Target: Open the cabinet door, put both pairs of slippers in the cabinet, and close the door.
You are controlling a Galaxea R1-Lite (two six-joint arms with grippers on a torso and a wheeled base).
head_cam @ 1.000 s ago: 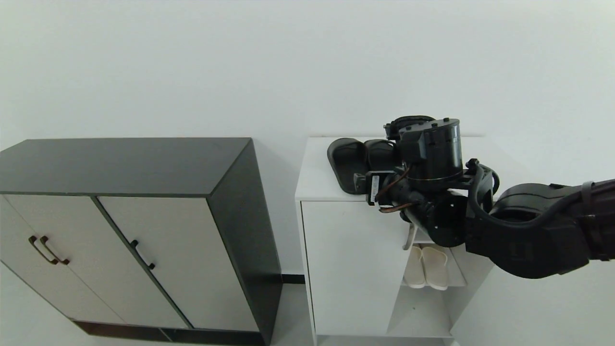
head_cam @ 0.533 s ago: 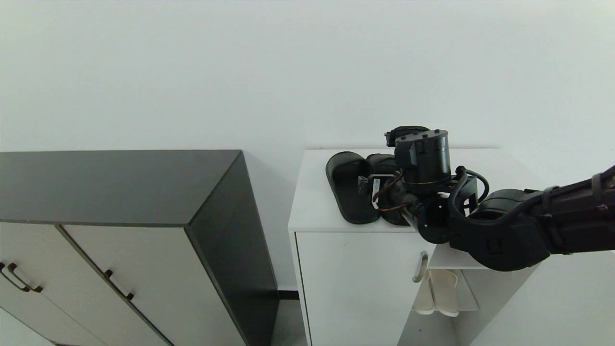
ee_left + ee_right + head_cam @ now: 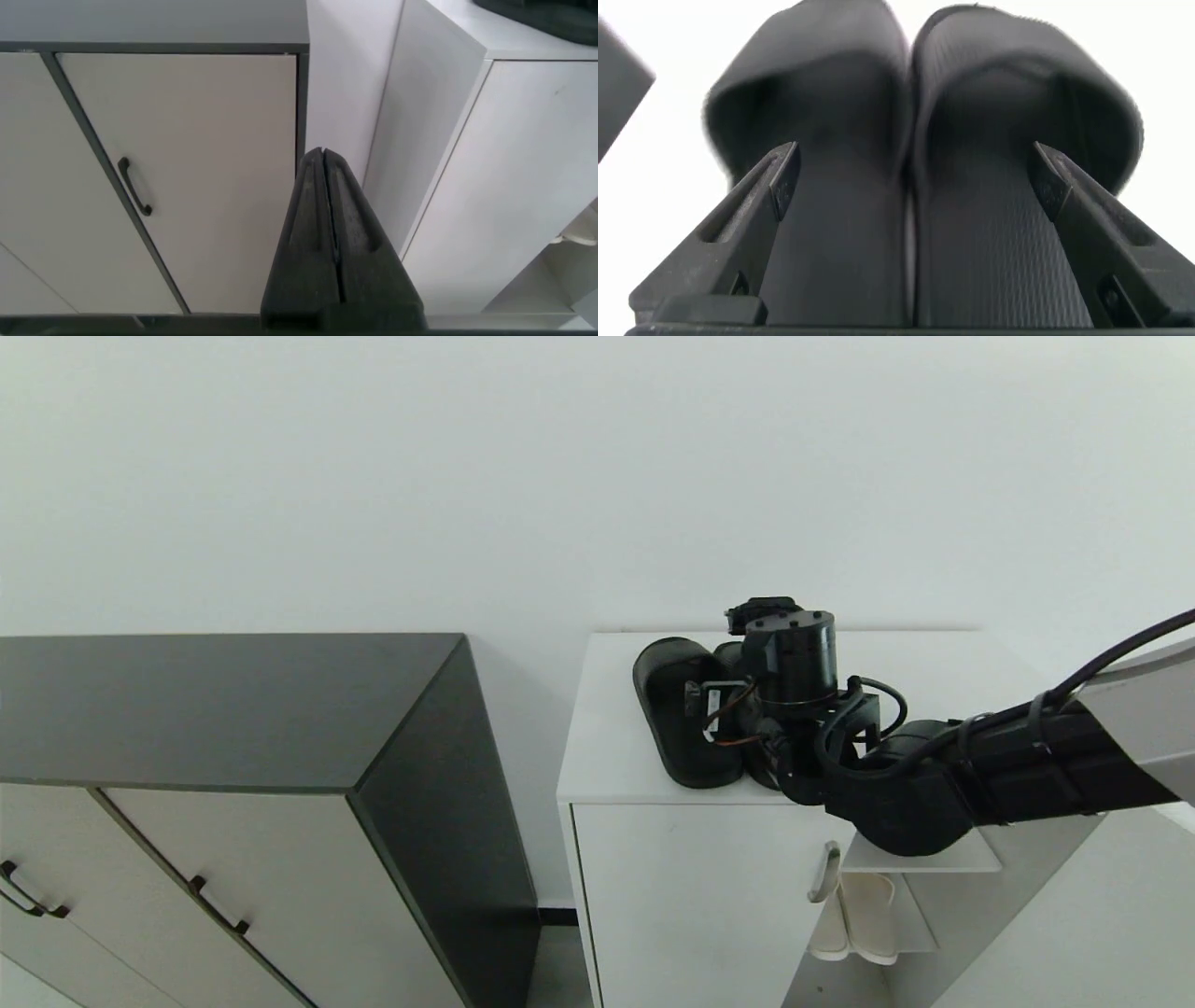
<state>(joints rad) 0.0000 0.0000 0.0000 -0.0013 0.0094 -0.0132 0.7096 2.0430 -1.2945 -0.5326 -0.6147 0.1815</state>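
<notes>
- Right gripper (image 3: 912, 163) has advanced over cabinet (image 3: 607, 747) top; fingers spread, straddling black slippers (image 3: 915, 215) lying there.
- Left gripper (image 3: 324, 163): fingers pressed together, empty.
- White slippers (image 3: 864, 919) already shelved inside; grasp likely next.

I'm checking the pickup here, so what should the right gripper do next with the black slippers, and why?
Probably close the right gripper: its open fingers flank the black slippers, which lie side by side on the white cabinet. The white slippers are already inside.
</notes>
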